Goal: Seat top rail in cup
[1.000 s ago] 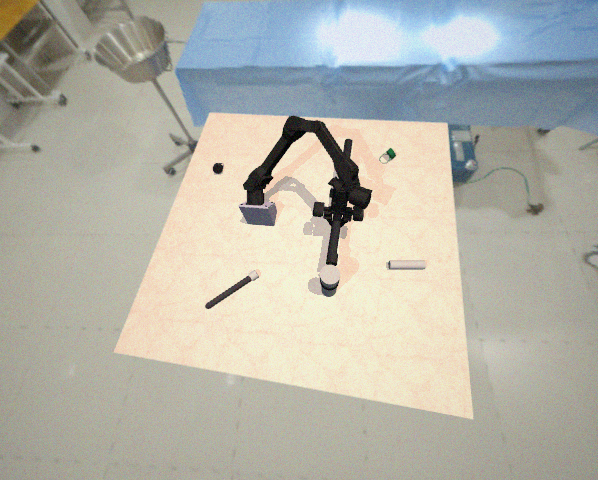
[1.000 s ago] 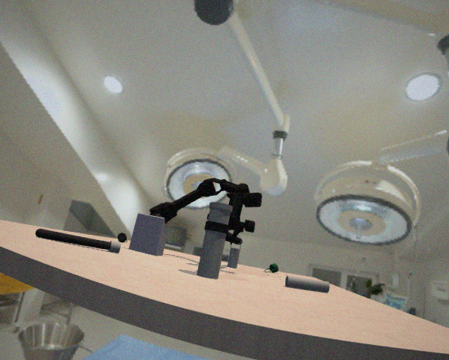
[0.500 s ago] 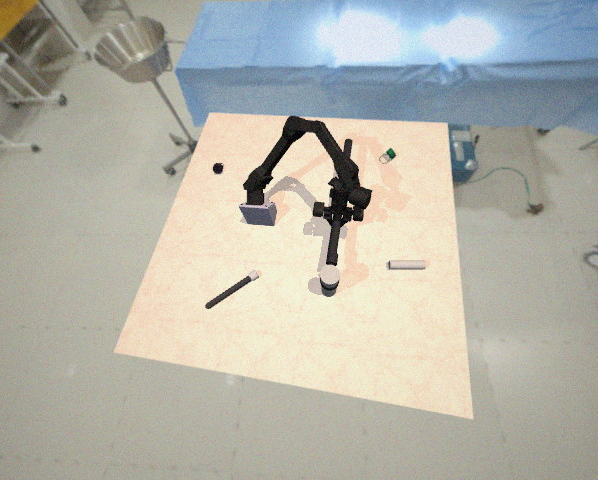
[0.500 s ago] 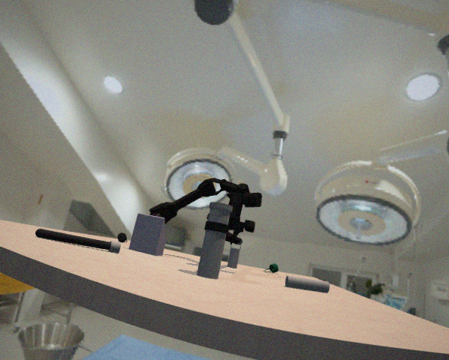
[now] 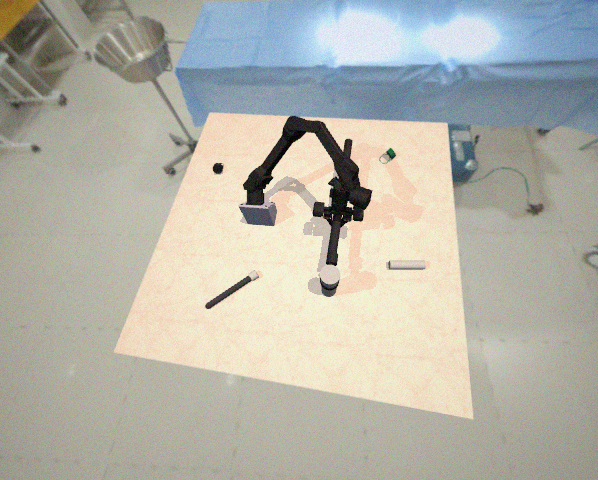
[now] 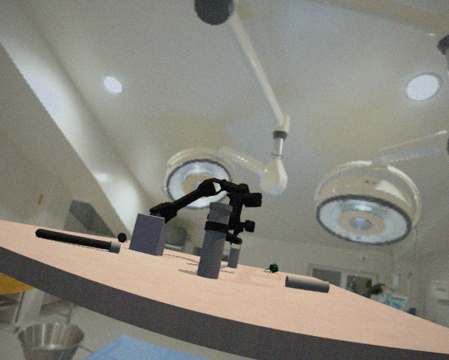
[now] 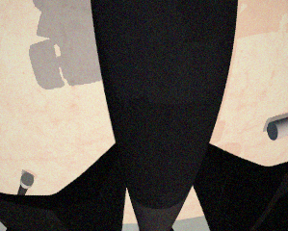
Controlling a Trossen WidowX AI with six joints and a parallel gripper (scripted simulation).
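You have, at the post (image 5: 329, 281) (image 6: 212, 251):
- Rail (image 5: 334, 240) (image 7: 158, 96): long axis running to the post, near end at its upper part; seating unclear.
- Gripper (image 5: 337, 212) (image 6: 234, 228) (image 7: 153, 142): partly open, clamped on the rail.
- Table edges (image 5: 294, 388) (image 6: 217, 329): well apart.
- Flanking, with room between: capped rod (image 5: 230, 290) (image 6: 73, 239) (image 7: 24, 184), pale tube (image 5: 407, 265) (image 6: 307, 283) (image 7: 284, 127).

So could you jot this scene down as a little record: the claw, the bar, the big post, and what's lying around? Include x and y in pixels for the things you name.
claw: closed (image 5: 336, 209) on the bar
bar: black (image 5: 334, 235), one end at the big post
big post: grey, upright (image 5: 330, 273) (image 6: 211, 251), black band near its top
lying loose: black rod with pale tip (image 5: 229, 291) (image 6: 73, 238); pale cylinder (image 5: 407, 265) (image 6: 307, 283)
bar fully seated: cannot tell
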